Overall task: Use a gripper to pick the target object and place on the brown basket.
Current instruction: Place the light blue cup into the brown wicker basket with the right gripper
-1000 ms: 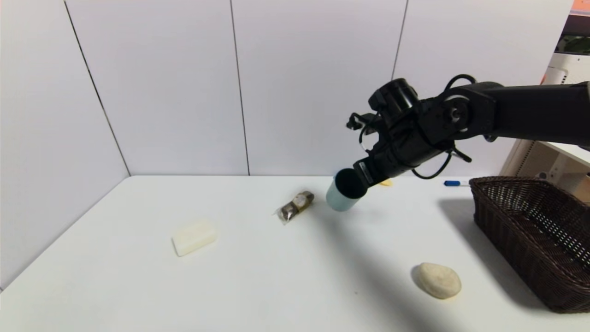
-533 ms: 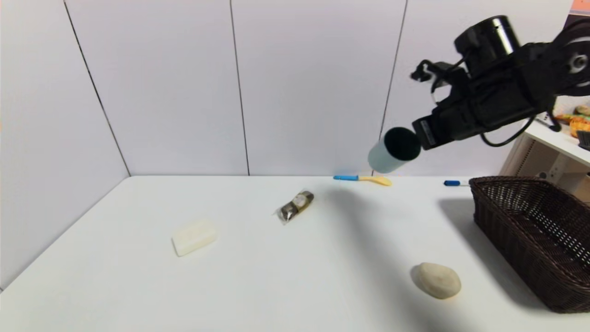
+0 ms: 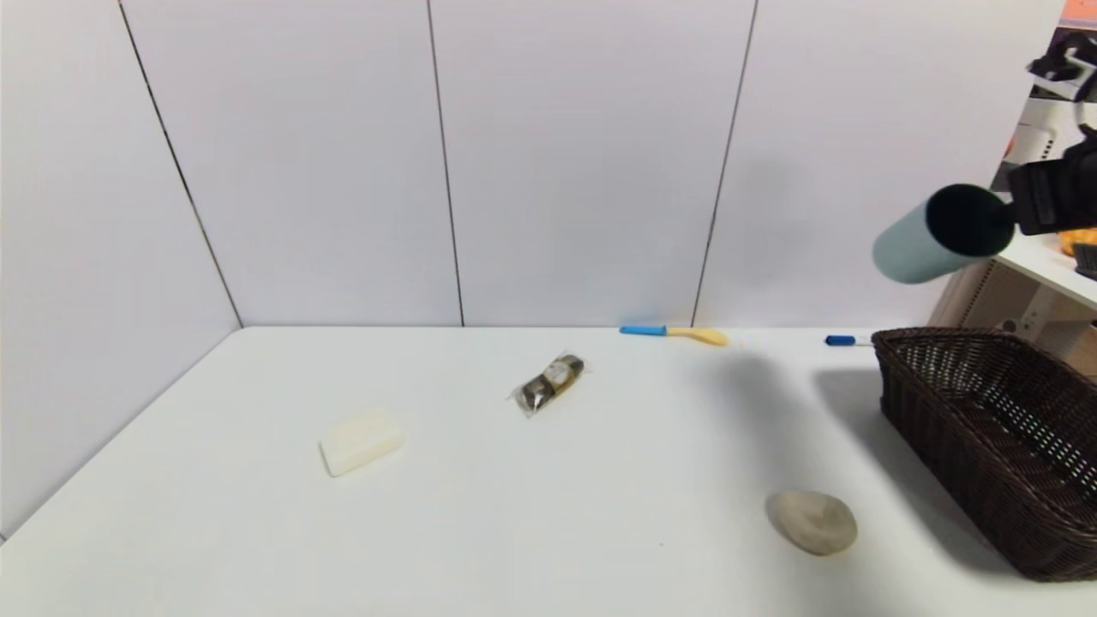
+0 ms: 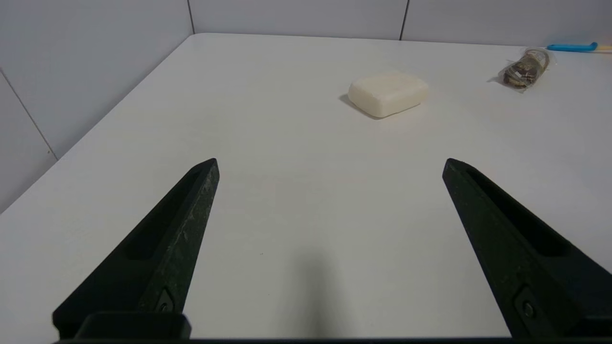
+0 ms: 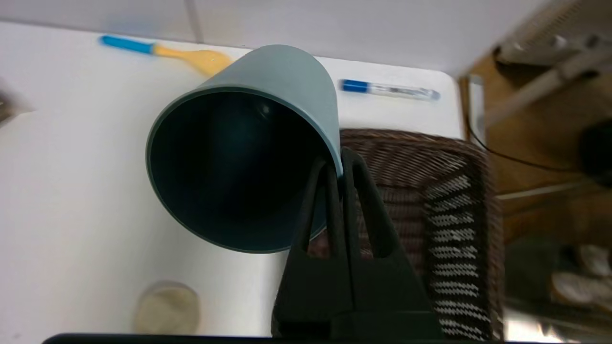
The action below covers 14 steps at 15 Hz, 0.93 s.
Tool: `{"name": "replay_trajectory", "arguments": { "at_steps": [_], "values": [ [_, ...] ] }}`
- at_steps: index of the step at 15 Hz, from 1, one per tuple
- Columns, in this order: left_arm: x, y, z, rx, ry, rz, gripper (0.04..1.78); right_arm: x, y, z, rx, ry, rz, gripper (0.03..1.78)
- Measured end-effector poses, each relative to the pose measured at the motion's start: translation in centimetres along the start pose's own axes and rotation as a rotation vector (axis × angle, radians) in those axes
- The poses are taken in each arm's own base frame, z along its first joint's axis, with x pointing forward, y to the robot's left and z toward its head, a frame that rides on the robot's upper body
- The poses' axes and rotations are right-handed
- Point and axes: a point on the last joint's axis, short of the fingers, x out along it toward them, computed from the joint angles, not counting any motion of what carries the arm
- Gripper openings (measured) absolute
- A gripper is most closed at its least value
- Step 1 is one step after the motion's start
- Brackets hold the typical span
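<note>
My right gripper [image 3: 1020, 218] is shut on the rim of the pale blue-grey cup [image 3: 917, 240] and holds it tilted, high in the air, above the near-left part of the brown basket [image 3: 960, 428]. In the right wrist view the gripper [image 5: 338, 160] pinches the cup [image 5: 287, 71] wall, one finger inside and one outside, with the basket [image 5: 430, 157] below. My left gripper [image 4: 330, 162] is open and empty, low over the table's near left part.
On the white table lie a white soap-like bar [image 3: 360, 440], a wrapped brown packet [image 3: 548, 383], a beige stone-like lump [image 3: 812, 522], a blue-handled yellow spoon [image 3: 677, 332] and a blue-capped pen [image 3: 844, 341]. A shelf unit [image 3: 1028, 300] stands behind the basket.
My right gripper has lifted the cup off the table's middle and carried it up and to the right, to above the basket's left end. The left arm has not moved.
</note>
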Motion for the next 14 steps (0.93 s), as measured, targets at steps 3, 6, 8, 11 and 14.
{"name": "replay_trajectory", "arguments": {
  "at_steps": [3,6,8,11,14],
  "values": [
    [0.0,0.0,0.0,0.000,0.000,-0.001,1.69,-0.2,-3.1,-2.0,0.070,0.061,-0.093,0.05],
    [0.0,0.0,0.0,0.000,0.000,0.000,1.69,0.4,-4.2,-4.3,0.109,0.146,-0.125,0.05],
    [0.0,0.0,0.0,0.000,0.000,-0.001,1.69,1.2,-4.3,-5.8,0.124,0.211,-0.123,0.05],
    [0.0,0.0,0.0,0.000,0.000,0.000,1.69,2.5,-4.1,-7.9,0.137,0.291,-0.111,0.19],
    [0.0,0.0,0.0,0.000,0.000,0.000,1.69,3.1,-3.9,-8.7,0.139,0.320,-0.102,0.67]
  ]
}}
